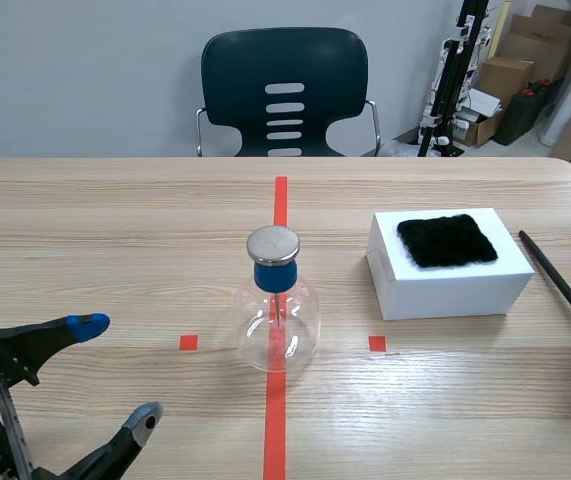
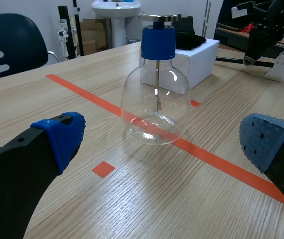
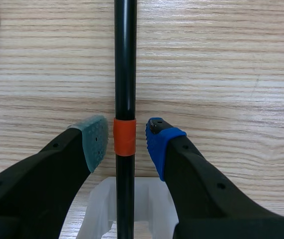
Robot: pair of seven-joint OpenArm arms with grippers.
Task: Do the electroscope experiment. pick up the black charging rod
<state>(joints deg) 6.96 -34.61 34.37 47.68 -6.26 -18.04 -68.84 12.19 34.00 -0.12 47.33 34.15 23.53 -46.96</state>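
Straddling the black rod [image 3: 125,69] at its orange band [image 3: 125,137], the right pincer [image 3: 125,142] stands narrowly open, clear of it on both sides. Left pincer [image 1: 117,372], lower left, gapes wide and empty. Right edge of the scene view cuts off the rod's near end.

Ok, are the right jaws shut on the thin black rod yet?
Open. The thin black rod with an orange band sits between the right jaws' pads, with wood visible on both sides.
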